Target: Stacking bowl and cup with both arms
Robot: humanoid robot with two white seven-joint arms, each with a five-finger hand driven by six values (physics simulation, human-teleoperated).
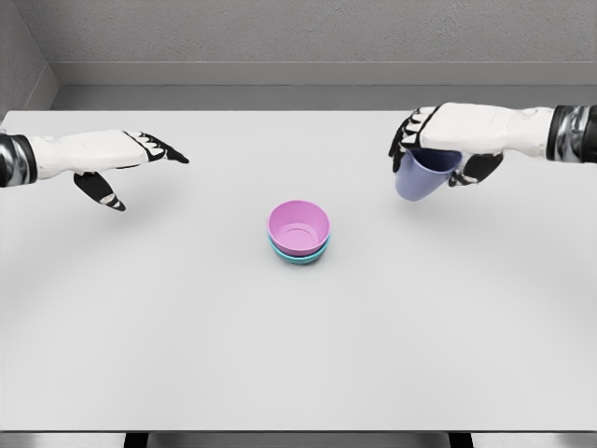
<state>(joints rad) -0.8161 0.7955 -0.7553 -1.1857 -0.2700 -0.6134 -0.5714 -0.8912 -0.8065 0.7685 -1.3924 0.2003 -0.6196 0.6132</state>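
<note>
Counter (187,336) was a flat matte pale grey slab, smooth, no markings, grey wall behind it. Near its middle sat a pink bowl (299,227), round, smooth, glossy plastic look, nested inside a teal bowl (300,259) of which only the lower rim edge showed beneath. Both bowls upright, mouths facing up, axis vertical.

Right robot hand (438,147) came in from the right edge, white hard-shell forearm with a dark banded wrist, black finger segments. It was held above the counter, right of and beyond the bowls, palm down, fingers curled over the top of a blue cup (424,176) and gripping it at the rim. Cup was smooth, lavender-blue, tapered cylinder, lifted off the counter, well apart from the bowls. Its long axis ran close to vertical, tilted slightly; the hand covered the top, so the mouth direction was hard to tell.

Left robot hand (126,161) came in from the left edge, same white shell and black fingertips. It hovered over the counter's left side, fingers stretched out pointing right, thumb dropped below, spread loose, holding nothing, well apart from the bowls.
</note>
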